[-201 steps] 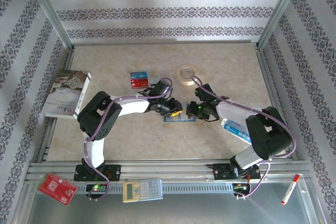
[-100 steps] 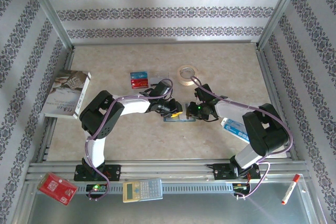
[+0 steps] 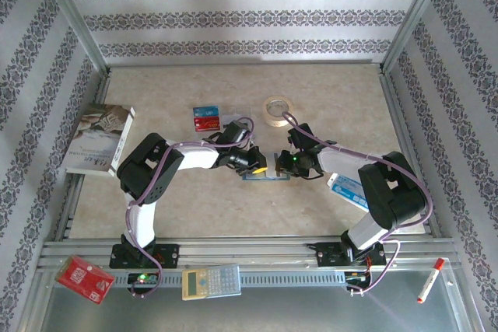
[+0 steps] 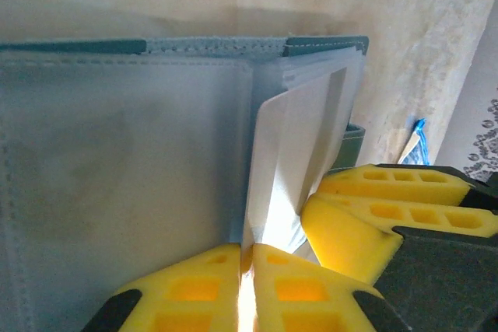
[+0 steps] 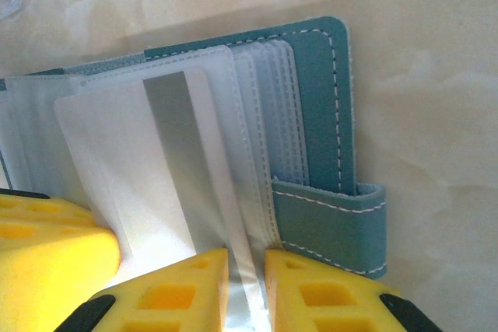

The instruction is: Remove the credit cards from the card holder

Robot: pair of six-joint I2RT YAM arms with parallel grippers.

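Note:
The teal-blue card holder (image 3: 268,177) lies open on the table between my two grippers. Its clear sleeves (image 4: 117,138) and stitched cover (image 5: 315,99) fill the wrist views. A white credit card with a grey stripe (image 5: 148,169) sticks partway out of a sleeve. My left gripper (image 3: 259,169) is closing on that card's edge (image 4: 268,169), jaws nearly together (image 4: 247,258). My right gripper (image 3: 284,167) has a clear sleeve of the holder between its slightly parted fingertips (image 5: 247,270). A blue and a red credit card (image 3: 207,118) lie on the table behind.
A tape roll (image 3: 276,108) sits behind the grippers and a book (image 3: 97,139) at the left edge. A blue-and-white packet (image 3: 348,190) lies under the right arm. A red board (image 3: 84,279), calculator (image 3: 210,281) and red marker (image 3: 429,280) rest on the near rail.
My left jaws are closing onto the card's edge. Both arms stay at the holder with only slight shifts.

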